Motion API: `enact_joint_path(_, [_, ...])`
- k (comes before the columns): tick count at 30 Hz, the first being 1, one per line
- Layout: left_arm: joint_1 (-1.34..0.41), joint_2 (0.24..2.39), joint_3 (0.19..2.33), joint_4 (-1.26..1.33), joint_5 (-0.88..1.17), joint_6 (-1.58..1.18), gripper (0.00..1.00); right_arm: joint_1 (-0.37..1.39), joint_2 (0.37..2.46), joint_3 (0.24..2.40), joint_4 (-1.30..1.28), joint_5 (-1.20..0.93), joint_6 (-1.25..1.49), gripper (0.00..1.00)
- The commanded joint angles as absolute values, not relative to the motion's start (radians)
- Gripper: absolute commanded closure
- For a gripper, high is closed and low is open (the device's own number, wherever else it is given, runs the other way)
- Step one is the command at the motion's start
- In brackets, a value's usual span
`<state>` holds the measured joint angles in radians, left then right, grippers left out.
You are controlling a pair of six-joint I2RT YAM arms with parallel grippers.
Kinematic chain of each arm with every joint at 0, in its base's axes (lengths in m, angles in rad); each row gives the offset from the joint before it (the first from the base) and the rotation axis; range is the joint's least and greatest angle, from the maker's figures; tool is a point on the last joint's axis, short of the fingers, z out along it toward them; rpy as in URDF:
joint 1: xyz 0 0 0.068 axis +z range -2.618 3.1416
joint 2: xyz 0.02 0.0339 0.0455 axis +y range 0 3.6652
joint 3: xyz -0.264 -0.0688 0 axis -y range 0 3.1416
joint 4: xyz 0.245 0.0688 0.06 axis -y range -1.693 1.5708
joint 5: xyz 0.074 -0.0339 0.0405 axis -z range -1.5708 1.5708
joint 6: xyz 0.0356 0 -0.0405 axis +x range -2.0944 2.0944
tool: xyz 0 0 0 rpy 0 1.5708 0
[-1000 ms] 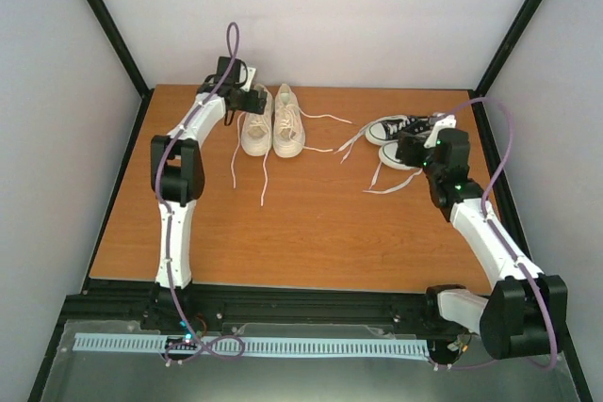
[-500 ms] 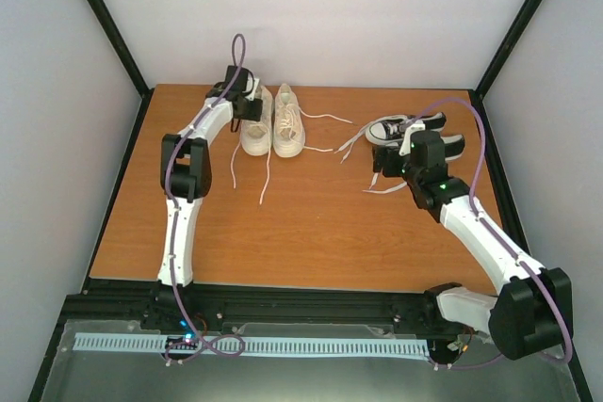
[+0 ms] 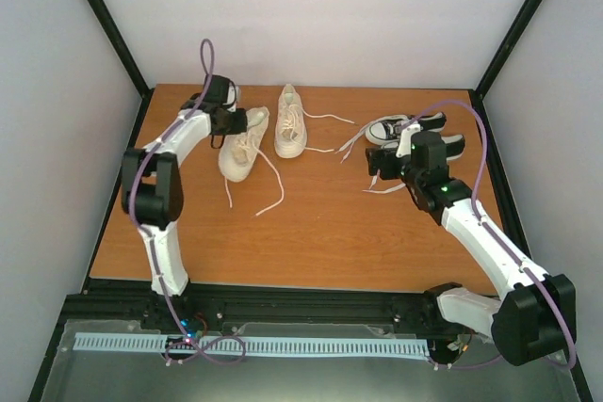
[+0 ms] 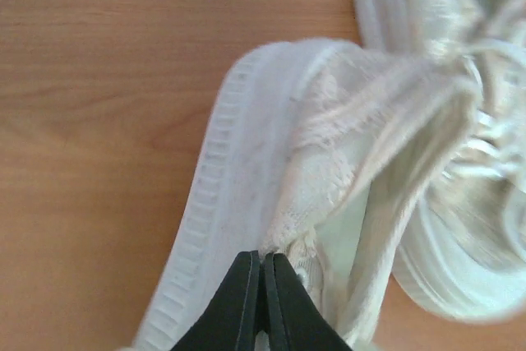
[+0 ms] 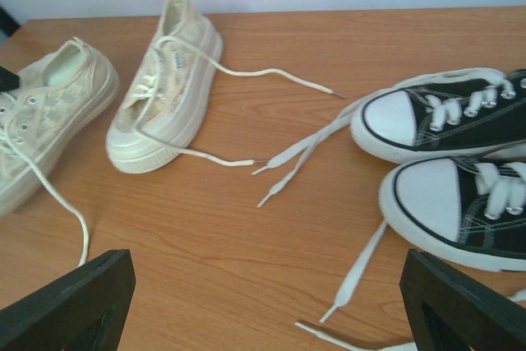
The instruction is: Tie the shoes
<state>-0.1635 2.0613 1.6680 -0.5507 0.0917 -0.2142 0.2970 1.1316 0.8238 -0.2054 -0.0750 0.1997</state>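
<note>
Cream canvas shoes [image 3: 290, 124] lie untied at the far left of the wooden worktop [image 3: 320, 223], laces trailing loose. The left shoe [image 3: 238, 148] sits askew, its heel collar pinched in the clenched left claw [image 4: 261, 259]. The right claw [image 5: 267, 260] hangs spread wide beside the black sneakers [image 3: 419, 134], grasping nothing.

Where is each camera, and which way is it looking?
Top camera: high behind the robot, looking down on the table; left arm and right arm show.
Left wrist camera: on the left hand, looking down at the cream shoe it pinches; shut fingertips show.
Right wrist camera: low, facing across the table at the other cream shoe and black sneakers; the open right hand shows.
Both wrist views share that pinched shoe.
</note>
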Motion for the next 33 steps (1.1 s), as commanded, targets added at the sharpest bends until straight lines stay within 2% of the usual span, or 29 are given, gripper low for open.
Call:
enact_joint_path(1, [-0.161, 1.818, 1.544, -0.538, 0.193, -0.299, 0.99, 0.333, 1.12, 0.845, -0.204, -0.171, 0.167, 0.09])
enact_joint_path(6, [-0.172, 1.6, 1.314, -0.558, 0.301, -0.419, 0.99, 0.38, 1.13, 0.877, -0.252, -0.291, 0.12, 0.09])
enact_joint_path(9, [-0.193, 1.519, 1.268, -0.57, 0.387, -0.497, 0.99, 0.437, 1.144, 0.907, -0.309, -0.327, 0.082, 0.09])
enact_joint_path(14, [-0.234, 1.484, 1.255, -0.613, 0.45, -0.596, 0.99, 0.541, 1.177, 0.954, -0.409, -0.304, 0.075, 0.09])
enact_joint_path(19, [-0.264, 1.497, 1.193, -0.549, 0.52, -0.711, 0.99, 0.584, 1.188, 0.941, -0.433, -0.251, 0.121, 0.09])
enact_joint_path(23, [-0.264, 1.489, 1.246, -0.547, 0.443, -0.666, 0.99, 0.699, 1.234, 0.812, -0.276, -0.136, 0.219, 0.1])
enact_joint_path(26, [-0.262, 1.493, 1.232, -0.539, 0.431, -0.657, 0.99, 0.795, 1.346, 0.756, -0.111, -0.106, 0.232, 0.09])
enact_joint_path(33, [-0.245, 1.517, 1.181, -0.492, 0.435, -0.704, 0.99, 0.909, 1.642, 0.865, 0.056, 0.055, 0.27, 0.11])
